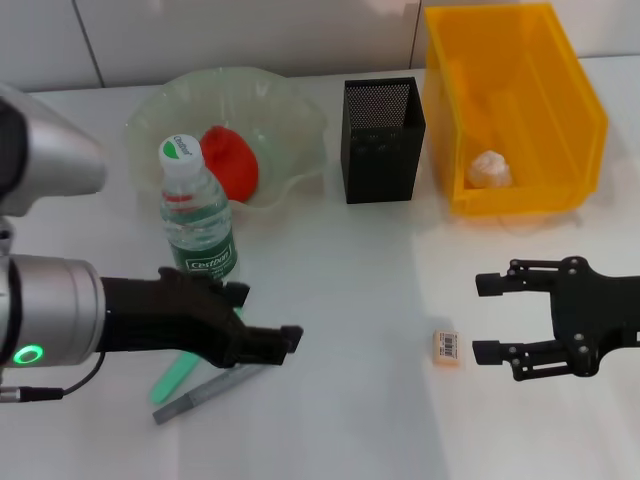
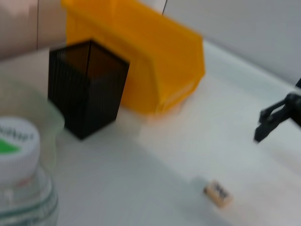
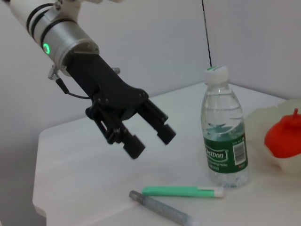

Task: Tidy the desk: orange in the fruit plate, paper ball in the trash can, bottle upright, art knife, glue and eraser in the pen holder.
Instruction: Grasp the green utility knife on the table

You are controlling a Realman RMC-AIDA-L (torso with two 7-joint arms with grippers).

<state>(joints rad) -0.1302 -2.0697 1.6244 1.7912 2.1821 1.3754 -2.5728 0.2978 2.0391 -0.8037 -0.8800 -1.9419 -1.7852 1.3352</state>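
The orange (image 1: 230,160) lies in the pale green fruit plate (image 1: 290,105). In front of the plate the bottle (image 1: 197,215) stands upright. My left gripper (image 1: 268,318) hovers open just in front of the bottle, above a green art knife (image 1: 175,378) and a grey glue stick (image 1: 205,393) lying on the table. The right wrist view shows the left gripper (image 3: 150,141) open and empty over the art knife (image 3: 182,191) and glue (image 3: 162,208). The eraser (image 1: 447,346) lies right beside my open right gripper (image 1: 484,318). The paper ball (image 1: 489,168) sits in the yellow trash can (image 1: 560,110).
The black mesh pen holder (image 1: 383,140) stands between the fruit plate and the trash can at the back. The left wrist view shows the pen holder (image 2: 89,87), the trash can (image 2: 141,61) and the eraser (image 2: 217,194).
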